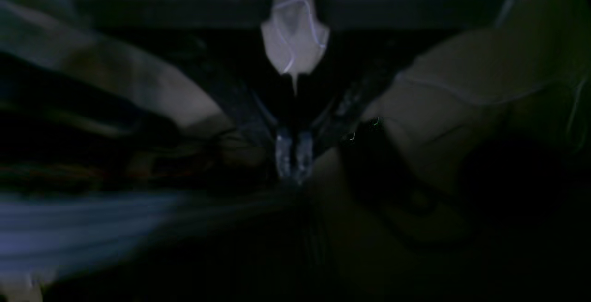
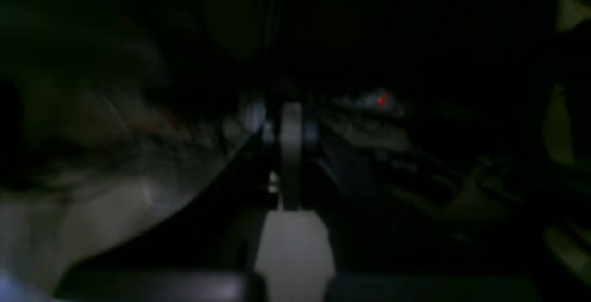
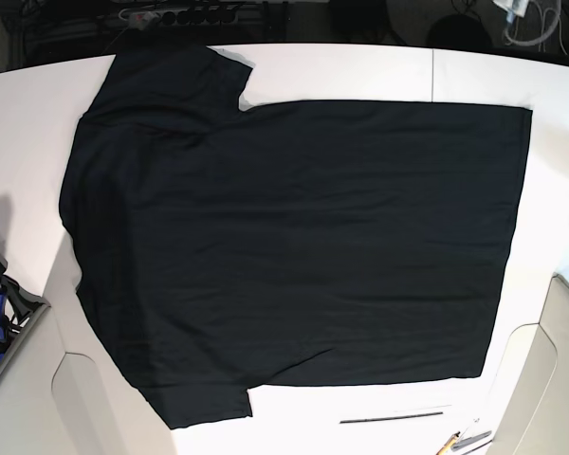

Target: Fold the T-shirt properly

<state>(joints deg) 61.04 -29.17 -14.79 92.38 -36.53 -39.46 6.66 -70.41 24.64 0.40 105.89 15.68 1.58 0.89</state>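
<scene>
White tabletop (image 3: pixel 360 71) fills the base view, with the T-shirt (image 3: pixel 294 246) spread flat across it, plain black side up, sleeves toward that view's left. Neither arm shows there. Only the dim, blurred wrist views show each claw: left claw (image 1: pixel 294 154) and right claw (image 2: pixel 288 126), both with tips pressed together, holding nothing.

Both wrist views dark and blurred; large black cloth T-shirt (image 3: pixel 294 246) shows plain side only, print hidden.
</scene>
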